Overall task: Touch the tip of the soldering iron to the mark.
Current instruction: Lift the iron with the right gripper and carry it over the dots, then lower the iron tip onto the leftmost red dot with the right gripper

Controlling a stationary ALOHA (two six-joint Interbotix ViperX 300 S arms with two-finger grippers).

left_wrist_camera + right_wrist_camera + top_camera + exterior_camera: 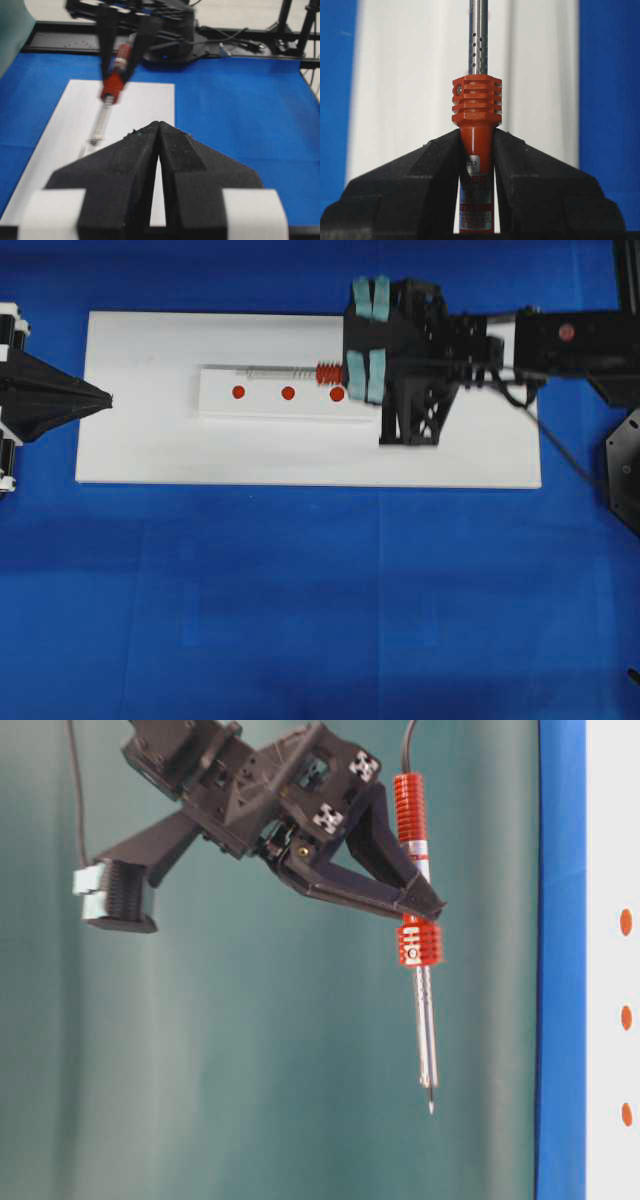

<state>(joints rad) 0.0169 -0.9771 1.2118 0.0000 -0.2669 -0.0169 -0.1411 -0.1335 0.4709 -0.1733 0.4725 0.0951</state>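
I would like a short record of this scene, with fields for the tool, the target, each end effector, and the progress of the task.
tool: soldering iron, orange-red handle, thin metal shaft
target: centre red mark on the white block
right end effector: shut on the soldering iron handle
left end effector: shut, holds nothing, at the board's far end
tip: in the air, not on the mark
progress: touch not yet made

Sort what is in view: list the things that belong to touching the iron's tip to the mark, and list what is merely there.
Belongs to the job:
- soldering iron, clamped in the right gripper
- the mark, middle red dot on the white block

Merely there:
- two outer red dots
- left gripper, jaws shut on nothing, off the board's end
- white board
- blue cloth
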